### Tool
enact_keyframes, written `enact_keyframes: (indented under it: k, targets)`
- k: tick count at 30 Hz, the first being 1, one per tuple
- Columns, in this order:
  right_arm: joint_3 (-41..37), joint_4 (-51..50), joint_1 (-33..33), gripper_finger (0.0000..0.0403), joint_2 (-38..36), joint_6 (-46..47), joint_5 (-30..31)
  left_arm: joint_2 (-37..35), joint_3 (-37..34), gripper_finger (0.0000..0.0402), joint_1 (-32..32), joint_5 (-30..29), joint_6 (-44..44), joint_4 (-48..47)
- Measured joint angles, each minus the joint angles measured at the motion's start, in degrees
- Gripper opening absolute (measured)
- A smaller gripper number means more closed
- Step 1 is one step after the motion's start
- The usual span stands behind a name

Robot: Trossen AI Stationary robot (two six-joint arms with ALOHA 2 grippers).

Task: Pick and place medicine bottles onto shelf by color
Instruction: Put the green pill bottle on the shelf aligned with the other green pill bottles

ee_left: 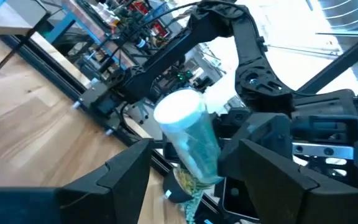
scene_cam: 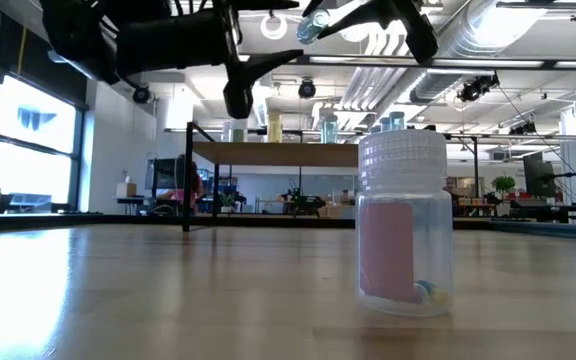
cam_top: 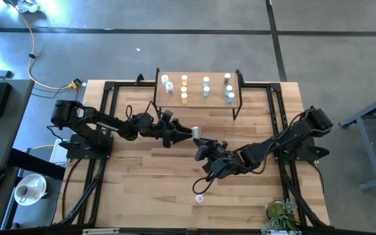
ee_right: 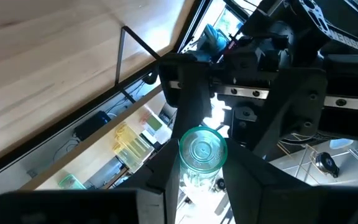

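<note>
Right gripper (cam_top: 199, 138) is clamped shut on a teal bottle (cam_top: 195, 133), raised above the middle of the table (cam_top: 142, 183). From its wrist camera the bottle (ee_right: 201, 154) stands between the two dark fingers, base facing the lens. Left gripper (cam_top: 183, 134) sits just beside it, on the side away from the right arm, fingers spread wide. From the left wrist, the bottle (ee_left: 188, 140) lies in the gap between those open fingers (ee_left: 120, 171), and contact cannot be told.

Beyond both grippers, at the far edge of the table, stands the shelf (cam_top: 199, 99). Bottles rest on it in four rows by colour: white (cam_top: 167, 82), yellow (cam_top: 184, 88), green (cam_top: 206, 87), then pink and teal together (cam_top: 229, 90).

On the near side of the right gripper, one clear bottle with a pink label (cam_top: 200, 198) stands alone on the table. At table height it (scene_cam: 402, 225) is upright, with a white cap.
</note>
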Motion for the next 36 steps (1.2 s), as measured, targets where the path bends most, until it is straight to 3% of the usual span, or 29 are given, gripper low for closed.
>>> enact_keyframes:
  k: [16,21,28,36]
  targets:
    - [0.0,3.0,0.0,0.0092,0.0,-1.0,-0.6,0.7,3.4,0.0229,-0.4,0.9,2.2,-2.6]
    - [0.0,5.1,0.0,0.0092,0.0,-1.0,-4.0,0.7,3.4,0.0229,-0.4,0.9,2.2,-2.7]
    - [0.0,5.2,0.0,0.0092,0.0,-1.0,-2.7,0.7,3.4,0.0229,-0.4,1.3,2.2,-2.8]
    - [0.0,5.2,0.0,0.0092,0.0,-1.0,-2.9,0.7,3.4,0.0185,-0.4,1.2,2.9,-2.8]
